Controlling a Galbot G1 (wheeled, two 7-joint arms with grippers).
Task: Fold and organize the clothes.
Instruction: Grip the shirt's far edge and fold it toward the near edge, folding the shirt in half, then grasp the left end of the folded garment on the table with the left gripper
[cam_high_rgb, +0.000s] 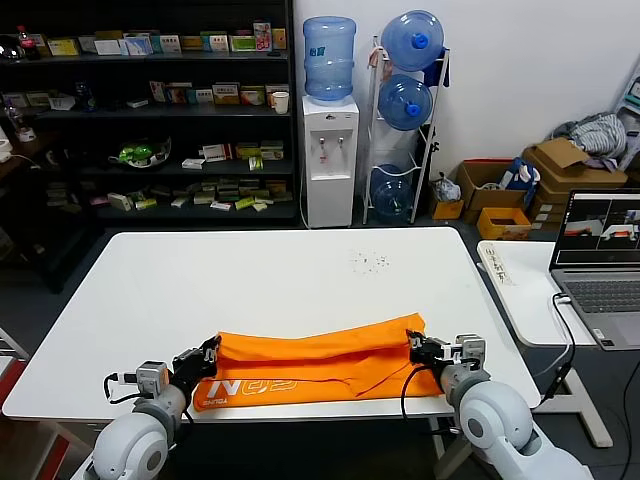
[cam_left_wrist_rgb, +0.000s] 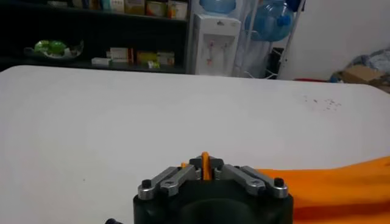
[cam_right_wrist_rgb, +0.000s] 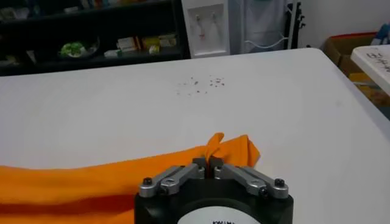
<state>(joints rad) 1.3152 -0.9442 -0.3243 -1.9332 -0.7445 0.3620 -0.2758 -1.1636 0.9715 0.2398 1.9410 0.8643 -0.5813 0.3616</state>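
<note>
One orange T-shirt (cam_high_rgb: 320, 368) lies stretched in a long band along the near edge of the white surface (cam_high_rgb: 270, 280), pinned at each end by the robot's two arms. The left gripper (cam_high_rgb: 207, 356) is closed on the shirt's left end, a thin fin of orange cloth standing up between its pads in the left wrist view (cam_left_wrist_rgb: 205, 165). The right gripper (cam_high_rgb: 418, 348) is likewise clamped on the right end, where a bunched peak of fabric (cam_right_wrist_rgb: 214, 146) rises just ahead of its closed fingers.

Between the two grippers the shirt is already doubled over: an upper layer sags in soft creases, and white lettering (cam_high_rgb: 240, 390) shows on the lower layer just inboard of the left gripper.

The garment looks light, limp and easily wrinkled, likely to droop wherever it is unsupported and to drag rather than slide cleanly across the surface. It is not fragile, but thin cotton can slip out of a shallow pinch. The sensible holds appear to be the ones in use, at the two outer ends of the fold, with several layers caught together so the edge stays straight when both grippers move in step.

Counted: one T-shirt, two grippers, both engaged. A scatter of small dark specks (cam_high_rgb: 370, 262) lies well beyond the right gripper, clear of the cloth.
</note>
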